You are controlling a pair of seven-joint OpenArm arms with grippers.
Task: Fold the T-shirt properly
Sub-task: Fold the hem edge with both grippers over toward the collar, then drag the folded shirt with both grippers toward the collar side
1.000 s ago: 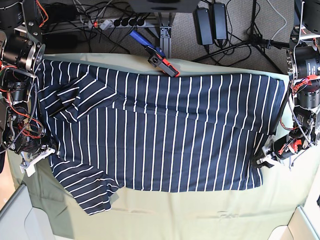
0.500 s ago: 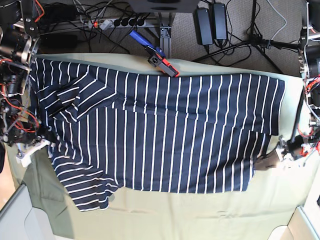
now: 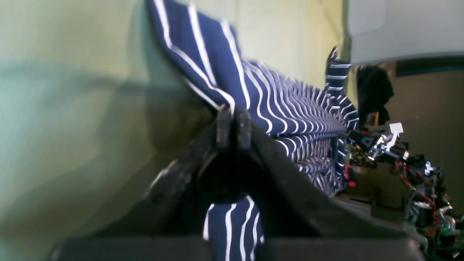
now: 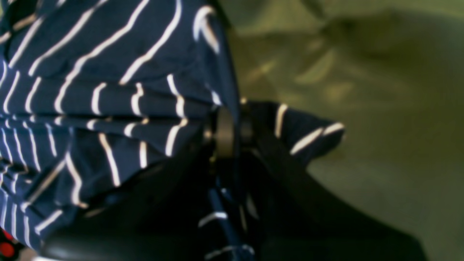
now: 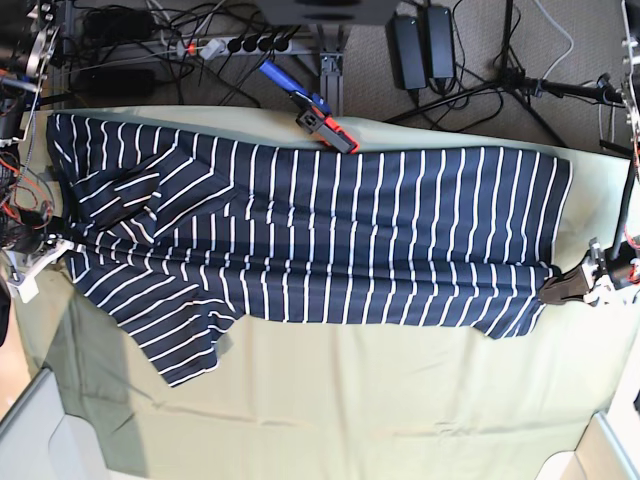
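The navy white-striped T-shirt (image 5: 320,235) lies stretched sideways across the olive-green cloth (image 5: 400,400), with one sleeve (image 5: 175,345) spread at the near left. My left gripper (image 5: 556,290) is shut on the shirt's near right corner. In the left wrist view its jaws (image 3: 233,125) pinch the striped fabric (image 3: 217,65), which runs taut away from them. My right gripper (image 5: 62,250) is shut on the shirt's left edge. In the right wrist view its jaws (image 4: 228,132) clamp bunched fabric (image 4: 90,90), lifted off the cloth.
A red and blue clamp tool (image 5: 322,120) lies at the far edge of the table, touching the shirt. Cables and a power strip (image 5: 240,45) lie on the floor behind. Grey bins stand at the near left corner (image 5: 30,430) and near right corner (image 5: 605,450).
Both grippers have moved outward, apart from each other, holding the shirt. The shirt is pulled wider and tauter, and its near edge has drawn up toward the line between the grippers.
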